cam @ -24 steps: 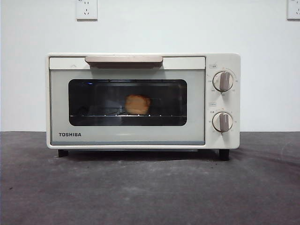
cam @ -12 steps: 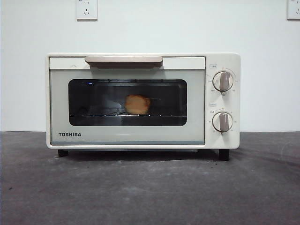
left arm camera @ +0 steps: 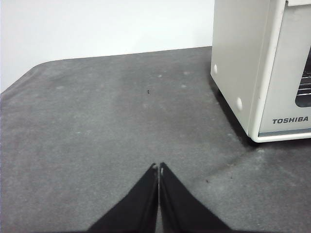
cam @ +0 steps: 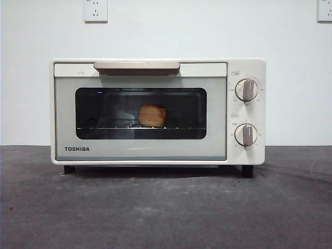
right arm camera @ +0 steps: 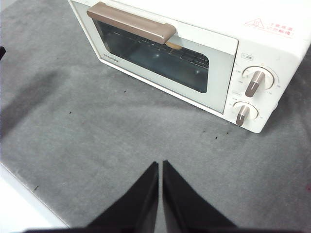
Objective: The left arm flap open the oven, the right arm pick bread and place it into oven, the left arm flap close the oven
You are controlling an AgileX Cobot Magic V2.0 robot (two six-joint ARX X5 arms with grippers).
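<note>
Dark grey mat (cam: pixel 166 207) over the table, white wall behind with two wall sockets (cam: pixel 96 10) above the oven; everything keyed off the oven below.

Nearest: both arms parked in front of the oven, well apart from it. Left gripper (left arm camera: pixel 159 167) sits off the oven's TOSHIBA-side corner, jaws pressed together, nothing between them. Right gripper (right arm camera: pixel 160 165) hangs above the mat in front of the oven door, jaws likewise together and empty.

Oven (cam: pixel 158 111) stands square on the mat, door (cam: pixel 140 118) flush with the frame, handle (cam: pixel 137 66) along its top edge. Bread (cam: pixel 152 115) is inside, on the wire rack (cam: pixel 129 127), roughly mid-window.

My read: all three steps look done, so what's left is retreat/verify. To do that well:
- keep both grippers off the handle and knobs
- check the door seam is even along the top; from the front view it looks seated, can't confirm latch
- no need to reopen

Writing:
- "TOSHIBA" lower corner of the door, on the side away from the knobs
- small labels above each of the two knobs (cam: pixel 247 90), too small to read
- red warning sticker (right arm camera: pixel 269 25) on the oven top, text illegible
</note>
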